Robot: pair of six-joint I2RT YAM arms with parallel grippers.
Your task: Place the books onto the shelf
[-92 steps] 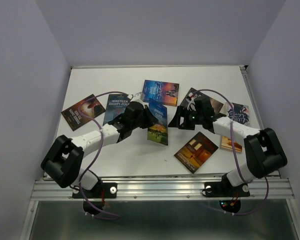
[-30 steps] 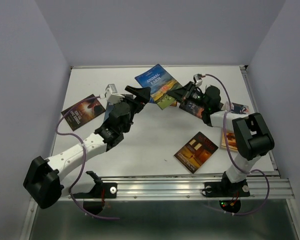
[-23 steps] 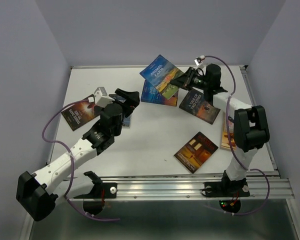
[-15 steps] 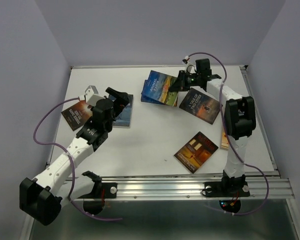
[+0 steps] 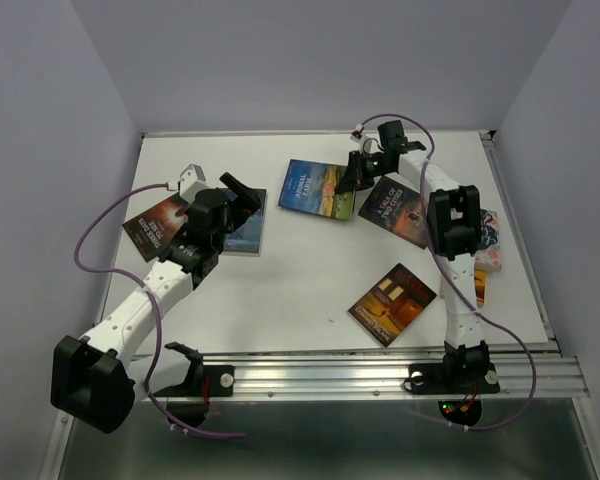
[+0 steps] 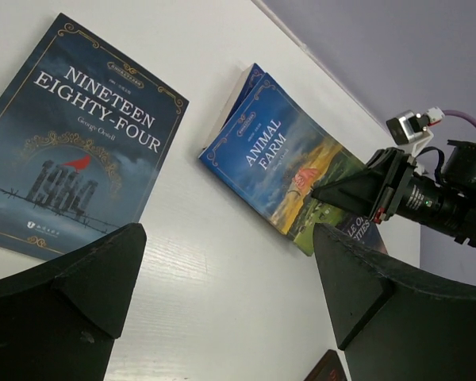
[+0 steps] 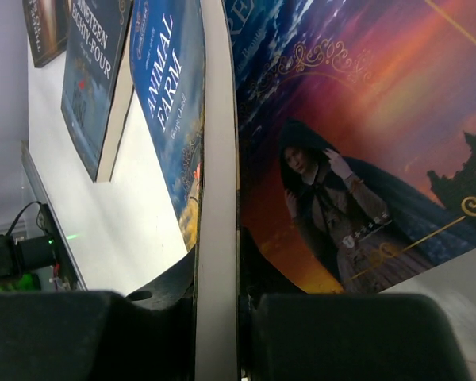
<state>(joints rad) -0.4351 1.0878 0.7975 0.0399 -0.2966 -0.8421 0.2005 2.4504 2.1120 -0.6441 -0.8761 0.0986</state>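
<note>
A white table [image 5: 300,290] seen from above, with thin paperbacks lying flat across it and two robot arms reaching out over them. No shelf shows in any view.

The right fingers [image 7: 309,333] are clamped on one end of "Animal Farm" [image 5: 315,188], a blue paperback with a green and orange landscape. The book stretches away from those fingers toward the left arm, and its long axis seems to run in line with them. It lies partly over a second book [image 7: 341,159] whose cover shows a hooded woman against a red and purple sky. That book's title is cut off.

The left fingers [image 6: 71,294] are spread wide and hold nothing. "Nineteen Eighty-Four" [image 6: 71,143] lies flat just ahead of them and toward one side. It is dark blue with white lettering, "George Orwell" in small type and a grey "1984". The left arm is the nearer one to this book.

"A Tale of Two Cities" [image 5: 400,210] lies just beside the right fingers, on the side toward that arm's base. An orange-brown book [image 5: 392,303] sits well apart from both pairs of fingers, nearer the bases. Its title is too small to read.

Carrying "Animal Farm" off looks like the right arm's next job.
</note>
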